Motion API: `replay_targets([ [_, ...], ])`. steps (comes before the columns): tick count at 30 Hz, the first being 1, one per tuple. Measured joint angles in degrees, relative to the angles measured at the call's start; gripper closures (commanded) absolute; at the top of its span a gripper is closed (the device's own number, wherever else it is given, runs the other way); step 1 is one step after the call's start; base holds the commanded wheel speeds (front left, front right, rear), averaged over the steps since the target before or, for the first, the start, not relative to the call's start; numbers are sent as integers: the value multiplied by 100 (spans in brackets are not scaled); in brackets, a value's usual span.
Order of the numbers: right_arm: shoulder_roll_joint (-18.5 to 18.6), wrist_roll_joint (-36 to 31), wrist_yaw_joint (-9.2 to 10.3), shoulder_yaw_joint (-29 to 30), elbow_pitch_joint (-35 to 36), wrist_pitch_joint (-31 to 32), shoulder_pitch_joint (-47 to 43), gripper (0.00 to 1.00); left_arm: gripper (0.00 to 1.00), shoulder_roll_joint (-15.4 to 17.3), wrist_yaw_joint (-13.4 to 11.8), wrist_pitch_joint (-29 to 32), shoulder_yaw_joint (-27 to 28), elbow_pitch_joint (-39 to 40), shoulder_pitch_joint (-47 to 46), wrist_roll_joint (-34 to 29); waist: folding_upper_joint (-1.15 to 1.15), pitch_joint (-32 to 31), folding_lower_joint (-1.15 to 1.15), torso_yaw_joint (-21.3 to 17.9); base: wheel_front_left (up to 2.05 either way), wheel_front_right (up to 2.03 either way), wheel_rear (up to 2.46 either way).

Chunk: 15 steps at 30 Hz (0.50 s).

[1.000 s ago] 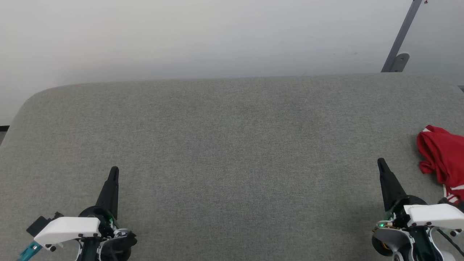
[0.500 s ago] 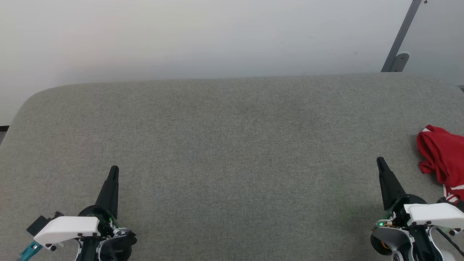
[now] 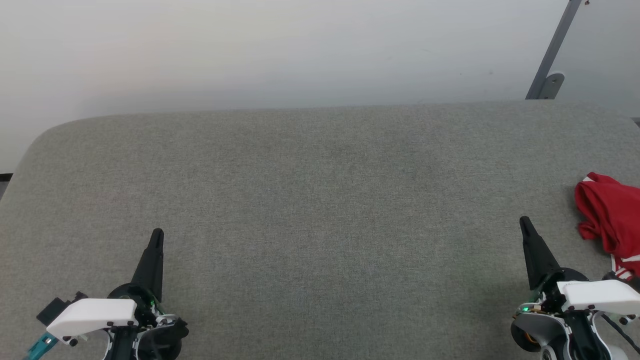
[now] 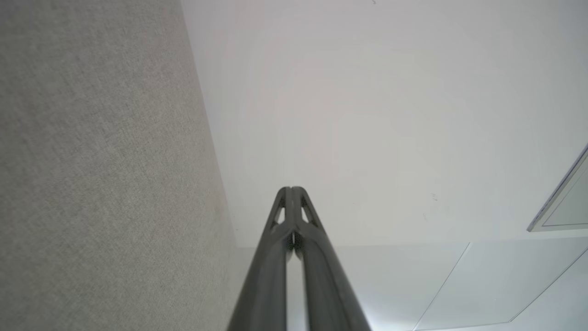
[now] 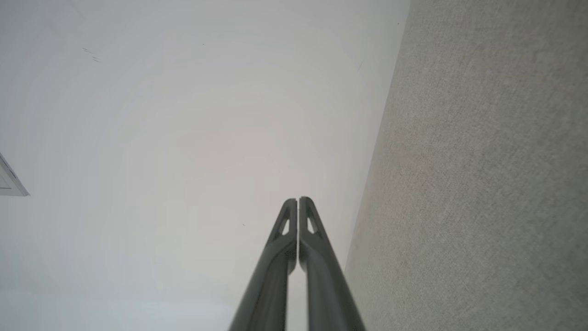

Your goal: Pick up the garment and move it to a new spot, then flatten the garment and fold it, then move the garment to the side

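Grey fabric covers the table [image 3: 320, 190], which stretches toward a pale wall [image 3: 250, 50] in the head camera's view. At 4 o'clock, against the frame's right edge, the garment [image 3: 611, 220] lies crumpled on the table. It is red with a strip of white-and-red striped trim at its near end, and the frame partly cuts it off. The right gripper [image 3: 524, 221] sits at 5 o'clock, near the garment but apart from it. Its dark fingers are pressed together, pointing toward 12 o'clock with nothing between them. The left gripper [image 3: 157, 234] sits at 7 o'clock, well apart from the garment, likewise closed and empty. Each wrist camera shows its own fingers meeting at the tips, with the table to one side and the wall ahead. A grey metal strut [image 3: 555, 50] runs up the wall at 1 o'clock.
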<state>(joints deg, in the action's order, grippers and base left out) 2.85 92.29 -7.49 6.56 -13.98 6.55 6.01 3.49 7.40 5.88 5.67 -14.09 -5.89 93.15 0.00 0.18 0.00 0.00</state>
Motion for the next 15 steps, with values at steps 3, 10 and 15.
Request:
replay_targets([
  [3, 0, 0, 0, -2, 0, 0, 1, 100, 100, -2, 0, 1, 3, 0, 0, -7, 0, 0, 0, 0, 0, 0, 0],
  [10, 0, 0, 0, -1, 0, 0, 4, 100, 100, -7, 0, 11, 10, -1, 0, -8, 0, 0, 0, 0, 0, 0, 0],
  [15, 0, 0, 0, -1, 0, 0, 10, 100, 100, -11, 0, 16, 15, -1, -1, -14, 0, 0, 0, 0, 0, 0, 0],
])
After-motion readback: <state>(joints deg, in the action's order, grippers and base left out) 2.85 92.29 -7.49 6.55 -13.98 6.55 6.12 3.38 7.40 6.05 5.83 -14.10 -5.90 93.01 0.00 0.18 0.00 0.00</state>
